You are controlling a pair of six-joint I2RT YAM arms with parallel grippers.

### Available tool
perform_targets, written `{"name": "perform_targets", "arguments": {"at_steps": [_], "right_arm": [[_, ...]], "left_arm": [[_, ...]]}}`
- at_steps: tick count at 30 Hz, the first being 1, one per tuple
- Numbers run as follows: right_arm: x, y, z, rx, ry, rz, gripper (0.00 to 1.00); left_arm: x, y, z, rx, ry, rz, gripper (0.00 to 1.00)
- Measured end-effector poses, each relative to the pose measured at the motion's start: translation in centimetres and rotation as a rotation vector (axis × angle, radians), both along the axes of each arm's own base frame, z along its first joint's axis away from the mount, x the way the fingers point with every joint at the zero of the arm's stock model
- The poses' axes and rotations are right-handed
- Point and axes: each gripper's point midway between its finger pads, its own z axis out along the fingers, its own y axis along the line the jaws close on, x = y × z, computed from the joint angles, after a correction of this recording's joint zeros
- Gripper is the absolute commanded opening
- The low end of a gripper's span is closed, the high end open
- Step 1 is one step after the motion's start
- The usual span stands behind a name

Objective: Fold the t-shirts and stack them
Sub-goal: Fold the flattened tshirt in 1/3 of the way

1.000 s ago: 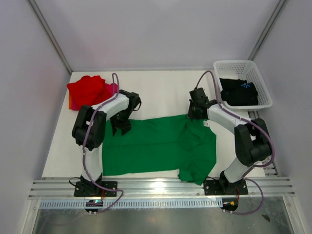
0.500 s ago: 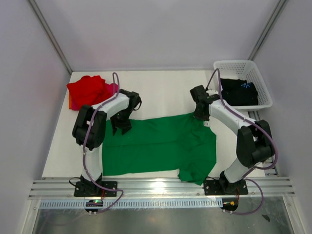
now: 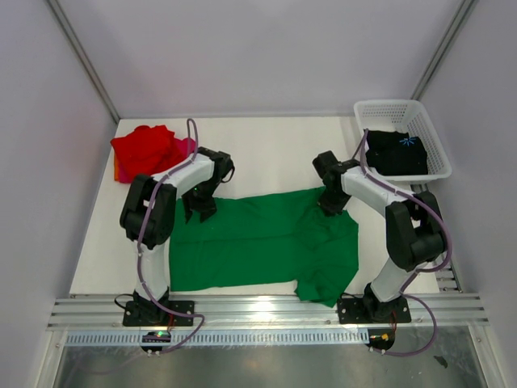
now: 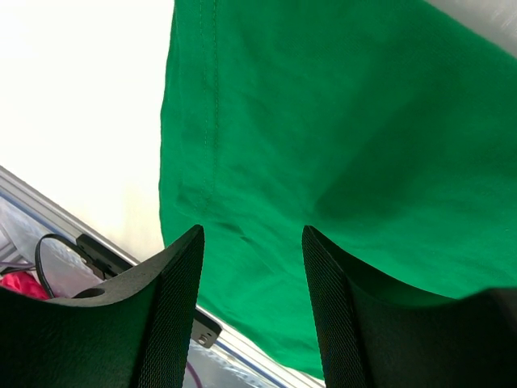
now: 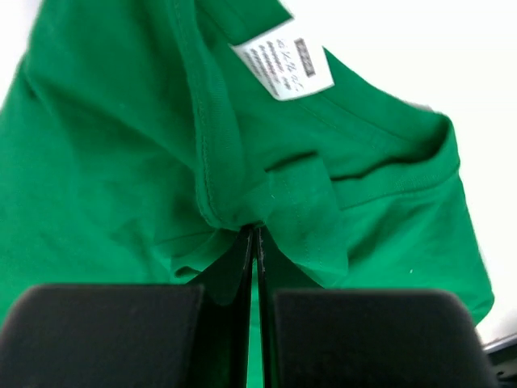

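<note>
A bright green t-shirt (image 3: 266, 238) lies spread across the middle of the table. My right gripper (image 3: 329, 205) is at its far right corner, shut on a bunched fold of the green t-shirt (image 5: 121, 145) beside the collar; the pinch point of the right gripper (image 5: 255, 230) lies just below the white label (image 5: 283, 66). My left gripper (image 3: 199, 212) hovers over the shirt's far left corner. The left gripper (image 4: 252, 242) is open, with only flat green cloth (image 4: 339, 121) beneath it. A red t-shirt (image 3: 145, 149) lies on a magenta-pink one (image 3: 188, 146) at the far left. A black t-shirt (image 3: 396, 153) is in the basket.
The white lattice basket (image 3: 388, 109) stands at the far right corner. An aluminium rail (image 3: 258, 311) runs along the near edge, where both arm bases are bolted. Grey walls close in the left, right and back sides.
The right gripper has moved nearer and slightly right with the collar fold in it, bunching the cloth there and covering the white label. The left arm has not moved.
</note>
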Motion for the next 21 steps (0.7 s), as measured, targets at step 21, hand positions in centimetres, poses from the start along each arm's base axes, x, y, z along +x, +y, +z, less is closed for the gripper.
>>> {"name": "perform_targets", "arguments": {"at_steps": [21], "right_arm": [[2.3, 2.9, 6.2, -0.033, -0.282, -0.013, 0.42]], "left_arm": [[-1.1, 0.6, -0.8, 0.015, 0.042, -0.02, 0.55]]}}
